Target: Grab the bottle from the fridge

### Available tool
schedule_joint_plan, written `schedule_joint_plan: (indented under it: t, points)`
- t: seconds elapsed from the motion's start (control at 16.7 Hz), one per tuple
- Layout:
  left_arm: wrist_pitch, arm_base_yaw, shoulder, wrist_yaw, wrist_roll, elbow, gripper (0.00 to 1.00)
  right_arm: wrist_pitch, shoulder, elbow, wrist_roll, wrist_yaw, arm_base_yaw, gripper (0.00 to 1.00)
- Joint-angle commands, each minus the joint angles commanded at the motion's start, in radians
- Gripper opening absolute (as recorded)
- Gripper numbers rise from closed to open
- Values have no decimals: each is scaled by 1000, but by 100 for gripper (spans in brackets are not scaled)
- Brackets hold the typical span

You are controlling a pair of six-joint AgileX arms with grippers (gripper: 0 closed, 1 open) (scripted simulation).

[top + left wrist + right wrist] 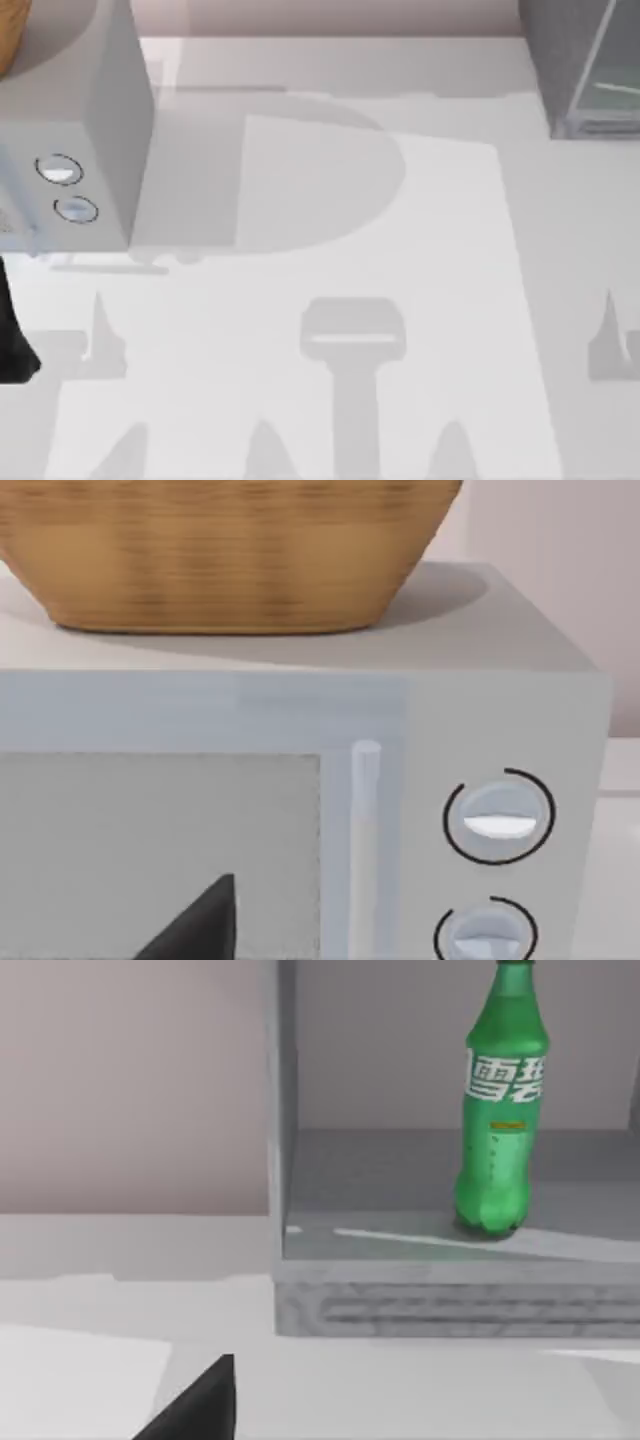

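bottle (pixel 502 1110): green plastic, stands upright inside the fridge (pixel 580 70) on its floor, near the front edge – seen in right wrist view. Nothing touches it.
fridge: dark grey box at far right of counter (pixel 330 200) in top view; front looks open toward the right wrist cam, though I cannot tell if a glass pane is between.
handling (judgement): small plastic bottle, prob. light, a bit slippery, walls can give if squeezed hard. Tall and narrow, so it tips easily. Best hold approx. at the label zone, mid-body, not the thin neck.
edges / room: light grey frame post (pixel 283 1110) stands well to one side of bottle; low front lip w/ grille (pixel 460 1310) is below it – the fingers must go over that lip. Much free floor between post and bottle; the other side is cut off, cannot tell.
right fingers: only a dark tip (pixel 200 1405) shows in right wrist view; cannot tell how far open, holds nothing visible. Not yet at the fridge.
left arm: parked at left, faces the box w/ two knobs (pixel 497 820) and a basket (pixel 220 550) on top; dark tip (pixel 200 925) shows, opening cannot tell.
stage (judgement): approach – grasp not begun.
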State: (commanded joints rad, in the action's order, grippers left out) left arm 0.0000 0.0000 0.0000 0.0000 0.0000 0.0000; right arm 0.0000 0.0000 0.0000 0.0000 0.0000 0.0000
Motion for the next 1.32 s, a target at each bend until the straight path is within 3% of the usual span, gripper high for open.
schedule_joint_plan:
  t: [0.24, 0.42, 1.32]
  points:
    - [0, 0, 0, 0, 0, 0, 100, 31, 30, 5, -1, -12, -12, 100]
    - [0, 0, 0, 0, 0, 0, 100, 158, 155, 26, -2, -55, -56, 100]
    - [0, 0, 0, 0, 0, 0, 100, 1318, 1502, 136, 15, -422, -440, 100]
